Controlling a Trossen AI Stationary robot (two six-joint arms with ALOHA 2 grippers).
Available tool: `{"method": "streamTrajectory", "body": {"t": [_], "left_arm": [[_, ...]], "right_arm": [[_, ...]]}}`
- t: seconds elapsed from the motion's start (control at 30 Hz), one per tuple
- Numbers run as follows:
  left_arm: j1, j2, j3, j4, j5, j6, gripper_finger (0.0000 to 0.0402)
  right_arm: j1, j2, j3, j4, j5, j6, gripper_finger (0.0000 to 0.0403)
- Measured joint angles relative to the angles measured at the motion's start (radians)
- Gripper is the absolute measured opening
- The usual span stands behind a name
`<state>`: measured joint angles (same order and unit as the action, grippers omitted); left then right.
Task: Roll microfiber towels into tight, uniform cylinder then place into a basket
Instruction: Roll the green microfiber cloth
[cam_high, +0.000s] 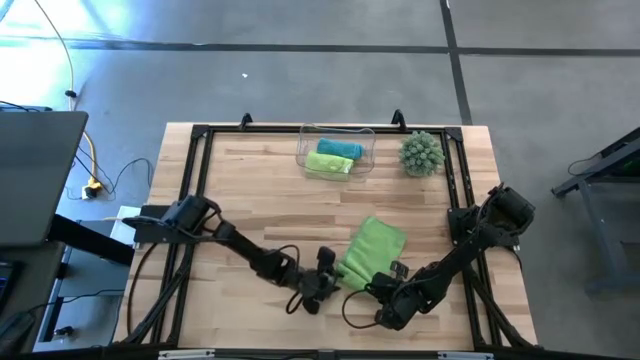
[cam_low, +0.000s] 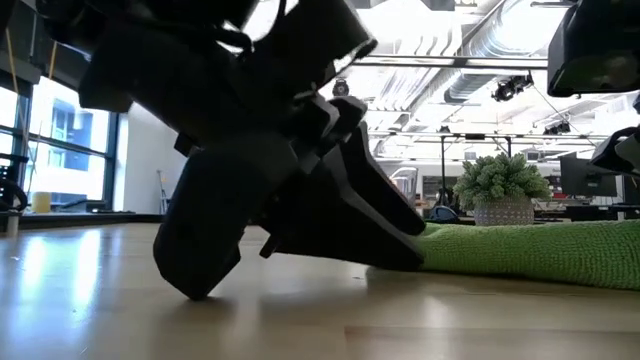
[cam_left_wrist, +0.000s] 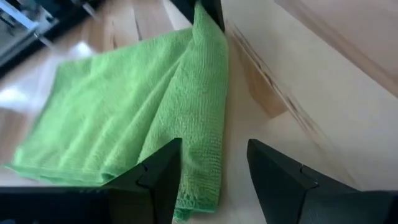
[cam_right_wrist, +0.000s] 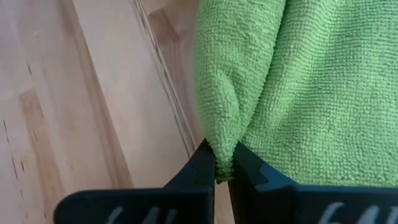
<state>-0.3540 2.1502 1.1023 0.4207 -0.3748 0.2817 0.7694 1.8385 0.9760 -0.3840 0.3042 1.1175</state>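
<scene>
The right gripper (cam_right_wrist: 224, 167) has its two dark fingers (cam_right_wrist: 193, 171) closed on a pinched fold at the edge of a lime green microfiber towel (cam_right_wrist: 311, 87). The fuzzy cloth bunches into a small ridge just above the fingertips and spreads beyond them over the pale wooden desk (cam_right_wrist: 81, 93).

green towels (cam_high: 372, 250): 2 | teal towel (cam_high: 339, 149): 1 | basket (cam_high: 366, 135): 1 | plant ball (cam_high: 422, 154): 1

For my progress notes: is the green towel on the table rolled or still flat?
Flat, folded over, not rolled: the green towel lies loosely; right gripper pinches its edge.
</scene>
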Motion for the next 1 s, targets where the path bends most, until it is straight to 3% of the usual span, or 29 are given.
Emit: {"method": "streamTrajectory", "body": {"t": [0.27, 0.5, 0.73, 0.87, 0.93, 1.0], "left_arm": [[0.005, 0.000, 0.047, -0.070, -0.051, 0.060, 0.0173], [0.067, 0.005, 0.074, -0.199, 0.048, -0.049, 0.0173], [0.128, 0.004, 0.075, -0.236, 0.303, -0.478, 0.0157], [0.127, -0.003, 0.079, -0.288, 0.434, -0.792, 0.0113], [0.113, -0.002, 0.078, -0.277, 0.556, -0.957, 0.0086], [0.099, 0.000, 0.073, -0.239, 0.654, -1.022, 0.0059]], "right_arm": [[-0.030, -0.001, 0.001, 0.000, -0.044, -0.024, 0.0000], [-0.036, -0.001, 0.000, 0.007, -0.044, -0.043, 0.0000], [-0.036, 0.000, 0.000, 0.025, -0.052, -0.045, 0.0000], [-0.036, 0.000, 0.001, 0.026, -0.054, -0.065, 0.0000], [-0.039, 0.000, 0.001, 0.027, -0.056, -0.083, 0.0000], [-0.046, 0.000, 0.002, 0.031, -0.067, -0.104, 0.0000]]}}
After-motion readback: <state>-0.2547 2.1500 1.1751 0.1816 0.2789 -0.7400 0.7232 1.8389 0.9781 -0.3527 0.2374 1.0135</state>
